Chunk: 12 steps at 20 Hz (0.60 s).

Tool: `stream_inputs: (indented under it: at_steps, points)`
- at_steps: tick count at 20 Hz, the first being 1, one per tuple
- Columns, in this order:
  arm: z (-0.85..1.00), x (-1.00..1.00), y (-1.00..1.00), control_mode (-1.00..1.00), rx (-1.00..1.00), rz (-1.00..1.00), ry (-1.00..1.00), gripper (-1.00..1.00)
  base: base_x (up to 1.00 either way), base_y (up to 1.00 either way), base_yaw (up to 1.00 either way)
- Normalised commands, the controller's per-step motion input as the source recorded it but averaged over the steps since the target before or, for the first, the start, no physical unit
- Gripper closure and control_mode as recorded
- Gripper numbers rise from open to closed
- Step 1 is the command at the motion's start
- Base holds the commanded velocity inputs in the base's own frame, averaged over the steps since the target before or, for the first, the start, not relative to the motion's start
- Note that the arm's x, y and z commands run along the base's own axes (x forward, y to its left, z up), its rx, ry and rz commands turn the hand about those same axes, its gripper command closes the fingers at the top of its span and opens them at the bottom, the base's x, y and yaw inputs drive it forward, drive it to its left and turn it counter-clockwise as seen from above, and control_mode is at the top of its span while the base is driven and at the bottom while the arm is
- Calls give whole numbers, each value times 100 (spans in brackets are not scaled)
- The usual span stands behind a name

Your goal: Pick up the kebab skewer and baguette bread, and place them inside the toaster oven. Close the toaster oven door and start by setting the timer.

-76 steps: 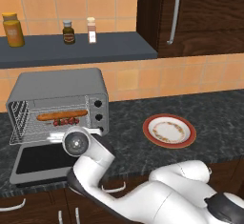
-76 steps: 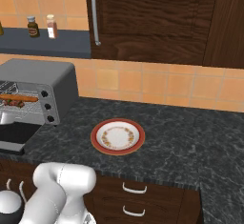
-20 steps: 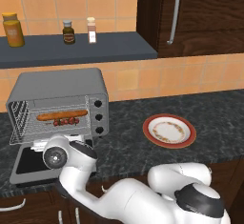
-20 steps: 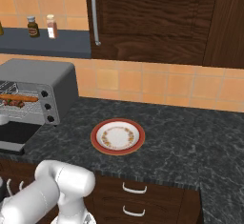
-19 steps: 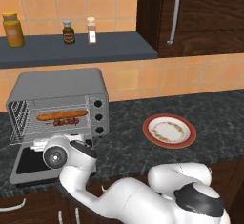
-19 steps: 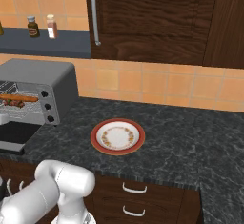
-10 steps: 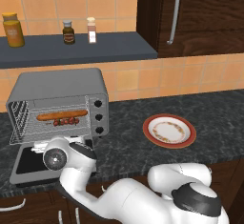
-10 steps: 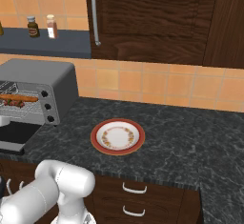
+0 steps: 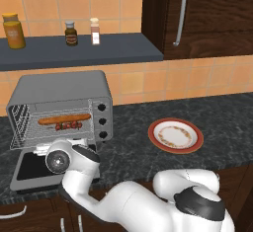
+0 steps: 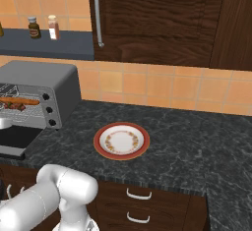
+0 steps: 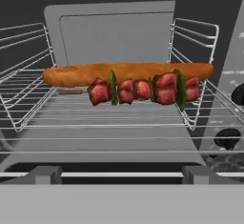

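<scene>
On the wire rack inside the toaster oven (image 9: 64, 97) lie the baguette (image 11: 126, 73) and – just at its 6 o'clock – the skewer (image 11: 143, 90); the door (image 9: 34, 169) hangs down, the pincer's jaws wide apart, empty.

The toaster oven (image 9: 64, 90), a boxy grey metal unit with three black knobs down its right side, stands on the dark speckled tabletop (image 9: 217, 122) against the tiled wall. Its door (image 9: 34, 169) is dropped open and lies flat in front of the cavity, dark glass facing up. Inside, on the wire rack (image 11: 119, 118), the baguette bread (image 11: 124, 71), a slim smooth tan-orange loaf, lies lengthwise across the cavity. The kebab skewer (image 11: 143, 90), threaded with dark red meat chunks and thin green slices, lies just in front of the loaf and parallel to it, touching or nearly touching it.
</scene>
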Motion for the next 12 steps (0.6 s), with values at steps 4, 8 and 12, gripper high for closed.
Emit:
stream_inputs:
  at_steps: [4, 8, 12]
  points:
    - [-13, 1, 0, -100, 0, 0, 0, -100, 0, 0, 0]
    - [-8, 2, 0, -100, 0, 0, 0, -100, 0, 0, 0]
    - [0, 17, 0, -100, 0, 0, 0, -100, 0, 0, 0]
